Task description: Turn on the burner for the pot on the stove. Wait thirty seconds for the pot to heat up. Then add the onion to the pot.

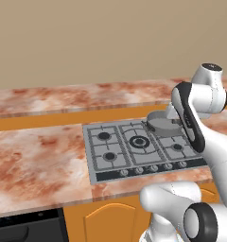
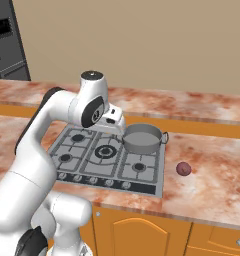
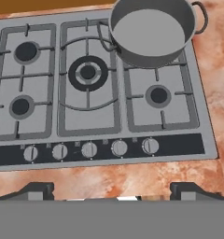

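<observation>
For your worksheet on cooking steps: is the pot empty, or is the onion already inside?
Empty: the pot shows bare grey inside; the onion lies on the counter.

Kitchen corner with marble-look bench and orange cabinets

A plain beige wall fills the upper frame above a reddish-brown mottled bench with a raised back ledge. Orange cabinet doors run along the bottom. A dark appliance stands at upper left of the right base view. Light is even and flat.
</observation>
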Tool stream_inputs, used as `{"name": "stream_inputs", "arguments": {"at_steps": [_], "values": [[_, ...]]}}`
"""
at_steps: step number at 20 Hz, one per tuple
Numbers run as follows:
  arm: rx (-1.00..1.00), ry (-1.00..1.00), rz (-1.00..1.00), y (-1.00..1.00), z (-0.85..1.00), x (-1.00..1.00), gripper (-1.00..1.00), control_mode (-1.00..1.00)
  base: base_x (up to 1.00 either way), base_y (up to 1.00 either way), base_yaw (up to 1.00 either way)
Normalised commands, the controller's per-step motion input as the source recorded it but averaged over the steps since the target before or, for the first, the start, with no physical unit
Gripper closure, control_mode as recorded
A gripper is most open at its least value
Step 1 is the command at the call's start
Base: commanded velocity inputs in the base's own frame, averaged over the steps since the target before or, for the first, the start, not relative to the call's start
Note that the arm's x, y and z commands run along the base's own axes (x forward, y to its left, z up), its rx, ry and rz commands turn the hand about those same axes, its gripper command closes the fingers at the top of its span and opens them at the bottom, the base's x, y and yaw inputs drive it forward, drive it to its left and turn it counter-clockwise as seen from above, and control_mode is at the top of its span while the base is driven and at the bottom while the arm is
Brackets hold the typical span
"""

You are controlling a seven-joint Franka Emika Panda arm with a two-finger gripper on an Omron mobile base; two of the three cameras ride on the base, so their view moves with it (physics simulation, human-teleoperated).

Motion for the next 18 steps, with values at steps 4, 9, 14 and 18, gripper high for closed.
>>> {"name": "stream_inputs", "arguments": {"at_steps": [4,9,14,18], "values": [[0.00,0.00,0.00,-0.04,-0.28,-0.10,-1.00,-1.00,0.00,0.00,0.00],[0.00,0.00,0.00,-0.03,-0.23,-0.17,-1.00,-1.00,0.00,0.00,0.00],[0.00,0.00,0.00,0.00,-0.24,-0.14,-1.00,-1.00,0.00,0.00,0.00],[0.00,0.00,0.00,0.00,-0.22,-0.16,-1.00,-1.00,0.00,0.00,0.00]]}}
